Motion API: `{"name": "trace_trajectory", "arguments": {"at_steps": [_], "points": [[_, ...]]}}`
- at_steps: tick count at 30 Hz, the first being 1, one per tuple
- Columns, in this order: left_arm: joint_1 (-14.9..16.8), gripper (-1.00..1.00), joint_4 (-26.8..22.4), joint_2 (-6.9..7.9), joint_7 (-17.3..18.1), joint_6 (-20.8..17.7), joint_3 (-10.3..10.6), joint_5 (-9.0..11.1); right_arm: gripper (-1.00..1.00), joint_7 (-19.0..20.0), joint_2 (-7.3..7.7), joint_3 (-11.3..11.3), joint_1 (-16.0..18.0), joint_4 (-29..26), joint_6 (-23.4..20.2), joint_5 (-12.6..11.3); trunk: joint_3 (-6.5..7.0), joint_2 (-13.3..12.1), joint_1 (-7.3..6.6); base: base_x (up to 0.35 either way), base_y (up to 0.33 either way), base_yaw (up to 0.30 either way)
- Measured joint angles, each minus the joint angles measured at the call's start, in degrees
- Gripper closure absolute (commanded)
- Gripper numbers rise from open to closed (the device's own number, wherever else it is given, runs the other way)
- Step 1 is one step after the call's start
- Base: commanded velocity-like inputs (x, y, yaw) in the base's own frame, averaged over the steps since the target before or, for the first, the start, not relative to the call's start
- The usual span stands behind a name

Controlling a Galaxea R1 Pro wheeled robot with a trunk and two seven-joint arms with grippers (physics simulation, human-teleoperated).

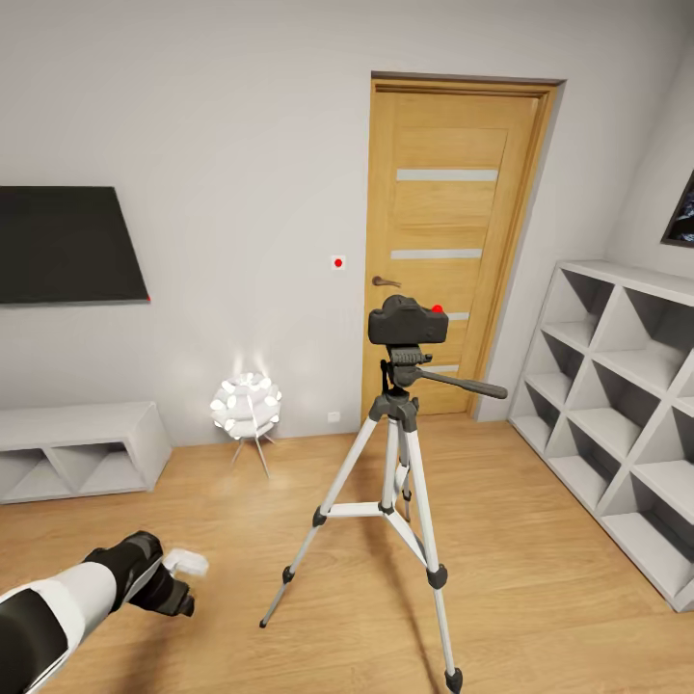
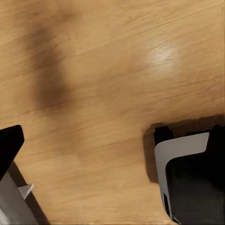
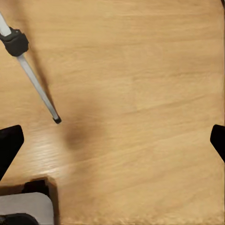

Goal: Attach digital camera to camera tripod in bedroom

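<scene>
Atop the camera tripod (image 1: 395,482) sits the digital camera (image 1: 408,323); left tool (image 1: 178,588) and right tool (image 3: 112,140) released, empty.

The head view looks forward and down across the bedroom toward the wooden door (image 1: 448,241). Both wrist views face straight down, close over the plank floor (image 2: 112,70), which all three views share.

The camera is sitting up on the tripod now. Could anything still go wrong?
Maybe. The camera sits high on the tripod, whose thin legs spread over the smooth wooden floor, so a knock could tip it. The left gripper hangs low beside one leg, and the right wrist view shows a leg's foot close by, so either arm might bump it when moving. I can't tell whether the camera is locked on.
</scene>
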State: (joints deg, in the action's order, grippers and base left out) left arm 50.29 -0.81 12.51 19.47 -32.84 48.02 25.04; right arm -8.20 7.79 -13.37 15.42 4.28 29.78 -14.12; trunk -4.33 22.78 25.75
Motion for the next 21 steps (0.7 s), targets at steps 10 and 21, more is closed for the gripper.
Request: {"name": "trace_trajectory", "arguments": {"at_steps": [10,21], "points": [[-13.6,-1.00,0.1,0.90,-0.1,-0.3,0.0,0.4,-1.00,-0.9,-0.06,0.1,-5.7,0.0,-15.8,0.1,-0.02,0.0,0.00,0.000,0.000,0.000],[-28.5,-1.00,0.1,-2.36,-0.1,0.0,-0.2,0.7,-1.00,-1.1,-2.36,0.2,-8.9,0.1,-28.6,0.0,-0.01,0.0,0.00,0.000,0.000,0.000]]}}
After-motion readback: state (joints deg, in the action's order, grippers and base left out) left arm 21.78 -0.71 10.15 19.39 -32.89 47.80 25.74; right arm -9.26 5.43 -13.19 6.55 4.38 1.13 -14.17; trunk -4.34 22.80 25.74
